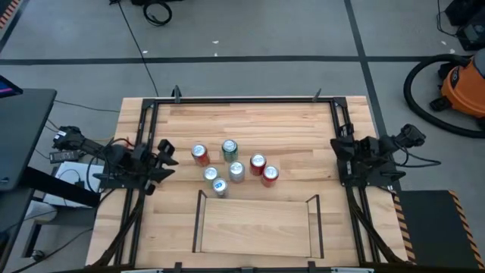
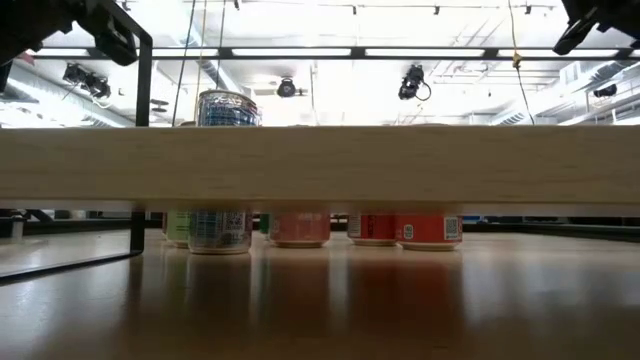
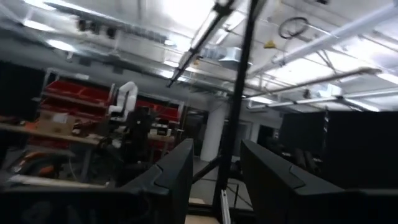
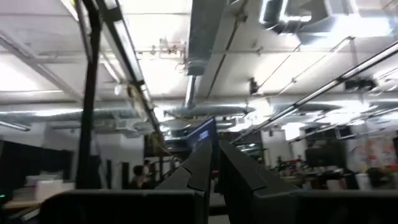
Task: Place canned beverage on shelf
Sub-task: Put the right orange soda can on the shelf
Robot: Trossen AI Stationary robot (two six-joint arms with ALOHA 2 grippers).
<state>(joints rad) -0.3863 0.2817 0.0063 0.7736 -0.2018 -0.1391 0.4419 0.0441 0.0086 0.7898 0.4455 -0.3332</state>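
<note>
Shelf [image 1: 256,225]: set at the near edge of the surface [image 1: 250,121], between the two grippers and nearer than both; nothing is carried on it.
Cans [image 1: 235,170]: seven are clustered just beyond the shelf, between the grippers, untouched.
Left gripper [image 1: 168,158]: fingers partly open, nothing held; parked at the surface's left side.
Right gripper [image 1: 338,154]: fingers pressed together, nothing held; parked at the right side.

Grey concrete floor [image 1: 250,30] with dark tape lines. Orange shop vacuum [image 1: 464,87] with black hose at right edge. Black cable loop [image 1: 158,11] on floor, far side. Ceiling: long strip lights [image 2: 290,51], exposed ducts [image 4: 208,31], pipes. Red storage bins [image 3: 74,93] on racks; white robot arm [image 3: 124,99] beside them. White column [image 3: 214,130].
</note>
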